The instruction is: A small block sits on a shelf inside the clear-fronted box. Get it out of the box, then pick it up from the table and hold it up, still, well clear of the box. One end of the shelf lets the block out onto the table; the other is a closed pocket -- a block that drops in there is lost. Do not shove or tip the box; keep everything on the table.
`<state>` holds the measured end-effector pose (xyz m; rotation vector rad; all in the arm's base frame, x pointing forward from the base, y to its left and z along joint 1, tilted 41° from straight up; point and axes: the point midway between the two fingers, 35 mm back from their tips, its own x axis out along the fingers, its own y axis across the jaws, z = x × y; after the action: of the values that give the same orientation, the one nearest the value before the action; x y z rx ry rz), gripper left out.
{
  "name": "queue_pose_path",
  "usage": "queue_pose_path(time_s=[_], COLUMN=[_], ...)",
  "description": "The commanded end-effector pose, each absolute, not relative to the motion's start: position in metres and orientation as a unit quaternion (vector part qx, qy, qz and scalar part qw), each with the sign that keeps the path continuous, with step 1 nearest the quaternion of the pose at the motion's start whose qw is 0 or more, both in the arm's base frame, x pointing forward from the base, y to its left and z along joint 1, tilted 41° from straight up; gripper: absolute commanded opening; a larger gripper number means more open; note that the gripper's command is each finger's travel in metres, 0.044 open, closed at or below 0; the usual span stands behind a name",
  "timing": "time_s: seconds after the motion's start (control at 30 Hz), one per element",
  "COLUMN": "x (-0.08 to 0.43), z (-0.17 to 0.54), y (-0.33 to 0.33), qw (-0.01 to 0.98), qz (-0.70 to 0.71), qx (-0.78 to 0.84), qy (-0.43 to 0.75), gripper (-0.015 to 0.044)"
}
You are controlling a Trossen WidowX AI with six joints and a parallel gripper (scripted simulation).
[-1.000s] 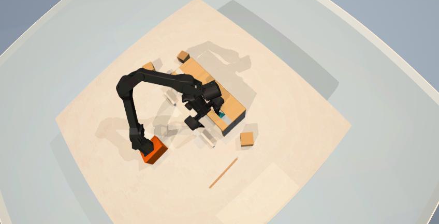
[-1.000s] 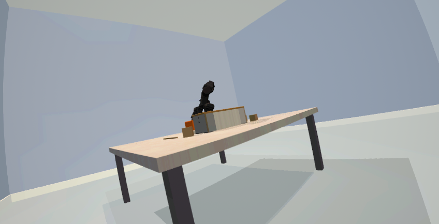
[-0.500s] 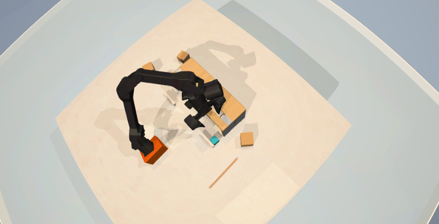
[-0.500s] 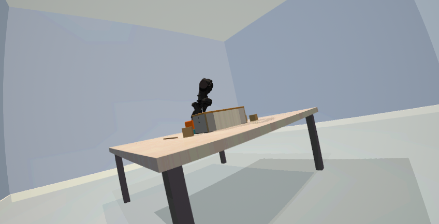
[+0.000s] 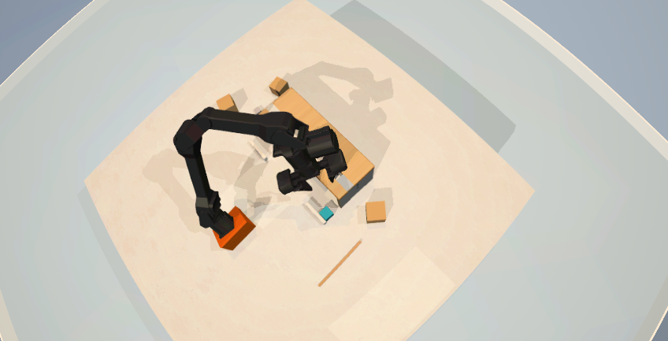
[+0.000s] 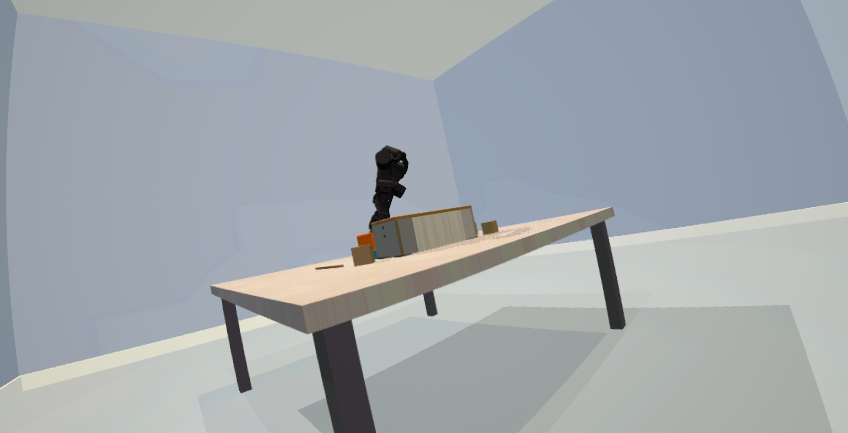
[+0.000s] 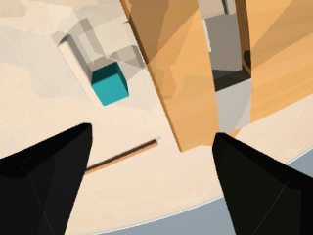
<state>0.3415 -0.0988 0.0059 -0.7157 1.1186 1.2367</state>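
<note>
The small teal block [image 5: 326, 213] [image 7: 111, 89] lies on the table outside the box, close to the box's front near one end and beside a low pale strip [image 5: 313, 211] [image 7: 75, 70]. The box [image 5: 299, 108] [image 6: 440, 229] [image 7: 166, 73] stands upright, with a wooden top that has a slot in it. My gripper [image 5: 321, 182] [image 7: 154, 137] is open with nothing between its fingers. It is above the box's front edge near that end, and the block is off to the left in the wrist view. The arm hides the middle of the box front in the top view.
A wooden cube [image 5: 375, 211] [image 6: 362, 255] stands off the box's near end. A thin stick [image 5: 340, 262] [image 6: 329, 267] [image 7: 124, 155] lies beyond the block. More cubes [image 5: 278, 85] [image 5: 225, 102] are by the far end. The arm's base is at the orange block [image 5: 241, 227] [image 6: 365, 241].
</note>
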Motion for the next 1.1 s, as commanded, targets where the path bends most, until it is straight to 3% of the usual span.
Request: queue_pose_path(time_s=[0.0, 0.23, 0.5, 1.07], x=[0.337, 0.332, 0.328, 0.322], z=[-0.002, -0.007, -0.01, -0.014], y=[-0.105, -0.113, -0.119, -0.131], qw=[0.692, 0.69, 0.633, 0.386], qz=[0.386, 0.168, 0.026, -0.256], qx=[-0.096, 0.184, 0.354, 0.644], qy=[0.602, 0.68, 0.688, 0.609], gripper=[0.0285, 0.0285, 0.0285, 0.0285])
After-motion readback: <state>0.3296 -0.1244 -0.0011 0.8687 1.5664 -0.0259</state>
